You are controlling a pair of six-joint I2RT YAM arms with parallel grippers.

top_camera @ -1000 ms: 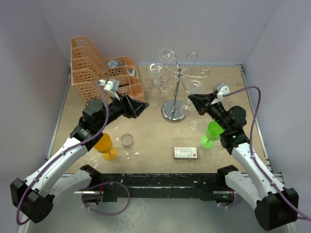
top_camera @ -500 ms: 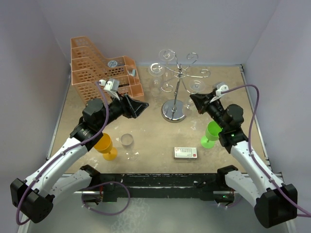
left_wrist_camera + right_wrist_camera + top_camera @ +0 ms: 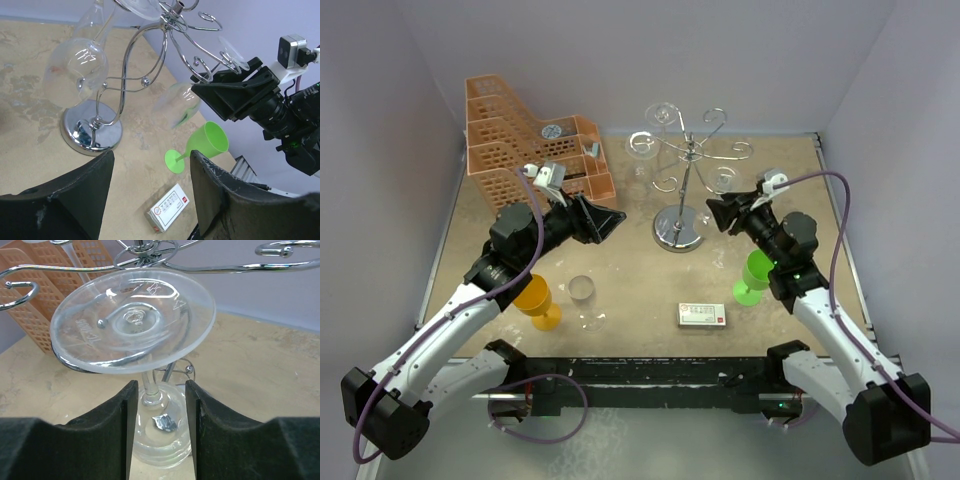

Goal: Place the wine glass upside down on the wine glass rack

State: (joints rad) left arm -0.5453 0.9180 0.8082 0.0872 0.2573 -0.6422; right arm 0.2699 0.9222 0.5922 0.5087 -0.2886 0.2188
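Note:
A clear wine glass (image 3: 132,320) hangs upside down from a scroll arm of the chrome wine glass rack (image 3: 678,230), foot on top and bowl below. From the top it is a faint shape (image 3: 723,180) on the rack's right side. My right gripper (image 3: 160,390) is open, its fingers either side of the stem with a gap on both sides. It sits just right of the rack (image 3: 715,212). My left gripper (image 3: 615,218) is open and empty, left of the rack's base (image 3: 90,130); in its view the hung glass (image 3: 177,102) shows beside the right arm.
Other clear glasses (image 3: 642,143) hang on the rack's far left. A green goblet (image 3: 755,275) stands under the right arm, a small white box (image 3: 702,315) near the front. An orange goblet (image 3: 535,297) and a clear glass (image 3: 583,290) stand front left. An orange lattice basket (image 3: 520,140) is back left.
My right gripper's fingers have parted off the glass's stem, and the glass stays hanging on the rack. The left arm has not moved.

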